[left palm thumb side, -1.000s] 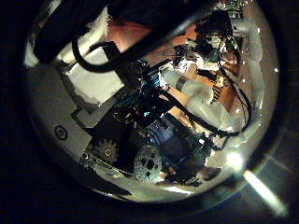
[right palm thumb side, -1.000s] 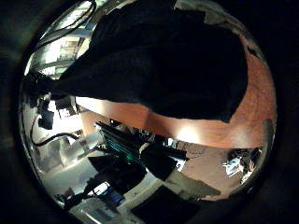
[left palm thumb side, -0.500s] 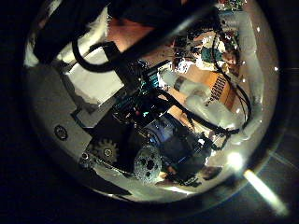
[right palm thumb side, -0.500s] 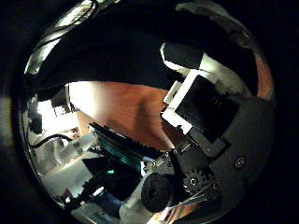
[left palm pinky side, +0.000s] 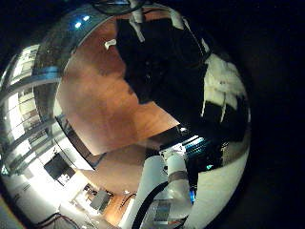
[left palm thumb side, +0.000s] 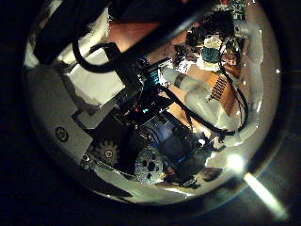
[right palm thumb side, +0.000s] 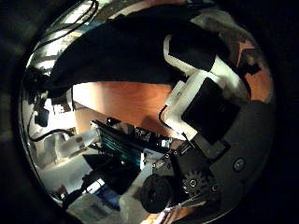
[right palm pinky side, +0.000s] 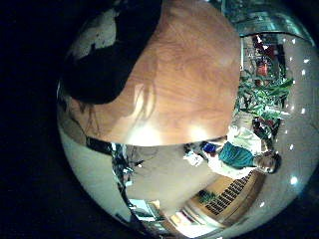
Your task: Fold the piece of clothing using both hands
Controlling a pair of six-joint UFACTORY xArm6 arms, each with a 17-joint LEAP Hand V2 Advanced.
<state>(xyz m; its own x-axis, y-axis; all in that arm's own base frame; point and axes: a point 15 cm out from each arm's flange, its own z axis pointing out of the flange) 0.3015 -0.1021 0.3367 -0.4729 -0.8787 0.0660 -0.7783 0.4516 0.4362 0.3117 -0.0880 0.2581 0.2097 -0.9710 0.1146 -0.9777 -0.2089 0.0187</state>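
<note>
The robot's left hand (left palm pinky side: 221, 86) hangs over one edge of the piece of clothing (left palm pinky side: 157, 62), which lies rumpled and bunched on the table (left palm pinky side: 105, 105), its outline uneven and no clean fold yet visible; whether that hand's fingers grip the cloth or merely rest beside it cannot be told from its palm views. The right hand (right palm thumb side: 206, 112) sits low over another part of the same garment, fingers bent toward the fabric, though a firm pinch cannot be confirmed there either. The work appears to be at the grasping stage of the fold; the next move likely calls for both hands to secure an edge, then lift and carry it across together
</note>
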